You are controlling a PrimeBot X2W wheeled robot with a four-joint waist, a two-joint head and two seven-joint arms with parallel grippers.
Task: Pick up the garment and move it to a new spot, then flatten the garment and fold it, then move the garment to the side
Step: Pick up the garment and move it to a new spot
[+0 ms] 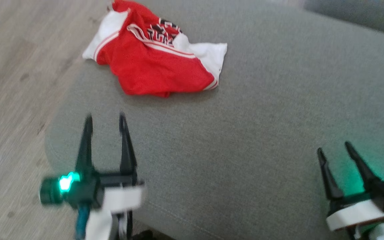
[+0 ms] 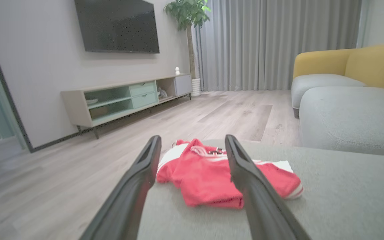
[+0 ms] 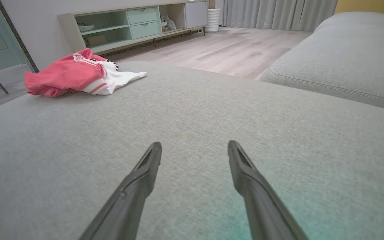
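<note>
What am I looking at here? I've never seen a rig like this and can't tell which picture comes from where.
It is a two-armed robot facing a grey sofa cushion. One picture looks down from its head; the other two come from cameras on each wrist, looking along the dark fingers. The left gripper and the right gripper both have open jaws and hold nothing. A crumpled red and white garment lies near the cushion's far left edge, ahead of the left gripper. Beyond are a wooden floor and a TV cabinet.

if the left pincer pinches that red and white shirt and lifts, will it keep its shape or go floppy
Probably floppy: the shirt lies crumpled in soft folds on the grey cushion, so it would likely hang and unfold. It looks thin, so likely light. Pushing would probably bunch it against the textured fabric.
</note>
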